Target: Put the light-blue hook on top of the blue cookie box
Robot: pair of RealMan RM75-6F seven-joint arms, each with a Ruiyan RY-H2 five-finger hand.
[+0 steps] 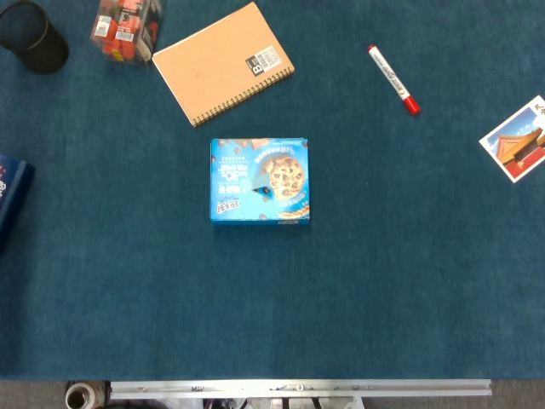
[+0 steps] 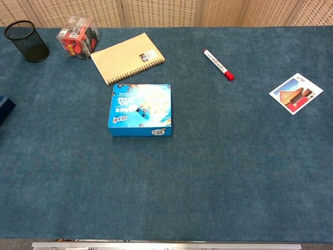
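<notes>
The light-blue hook (image 2: pixel 141 108) is sitting on top of the blue cookie box (image 1: pixel 259 180) — both hands are lying out of frame, so I cannot tell their fingers' state.

The blue cookie box (image 1: pixel 260 180) lay flat mid-table with bare cloth (image 1: pixel 281 298) on its left, right and near sides. A tan spiral notebook (image 1: pixel 223 61) sat just beyond its far edge; a red marker (image 1: pixel 393 79), a postcard (image 1: pixel 514 138), a mesh cup (image 2: pixel 26 41) and a clear packet (image 2: pixel 78 37) stood well apart.
</notes>
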